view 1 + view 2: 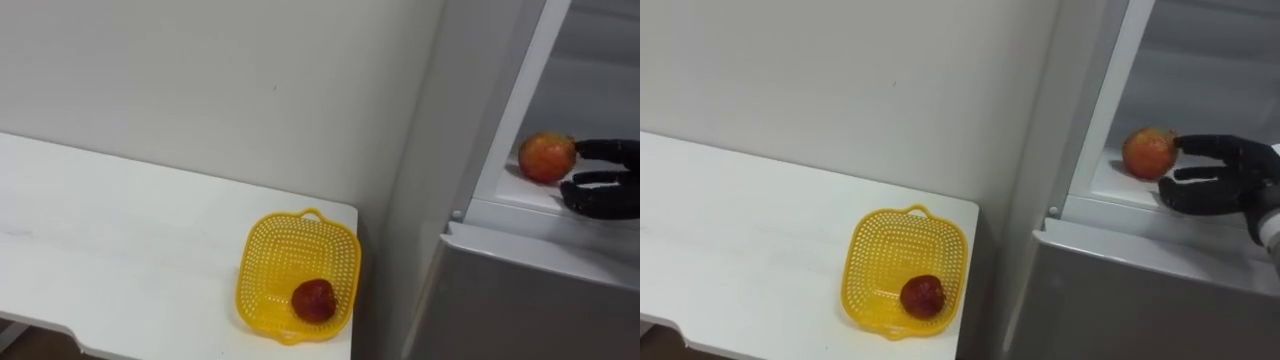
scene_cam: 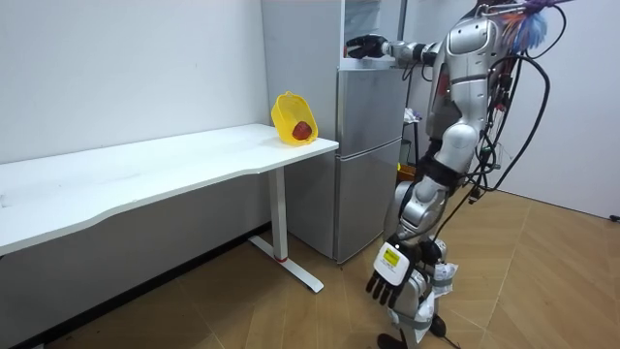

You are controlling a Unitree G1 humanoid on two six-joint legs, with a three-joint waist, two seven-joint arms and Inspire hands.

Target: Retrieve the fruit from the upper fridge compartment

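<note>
Reddish apple on fridge shelf, right robot hand just beside.

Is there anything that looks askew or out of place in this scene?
Yes, the basket at the table corner beside the fridge. It does not lie flat: it is tilted, most plainly in the room view, and the red fruit sits against its low side. Nothing else stands out.
</note>
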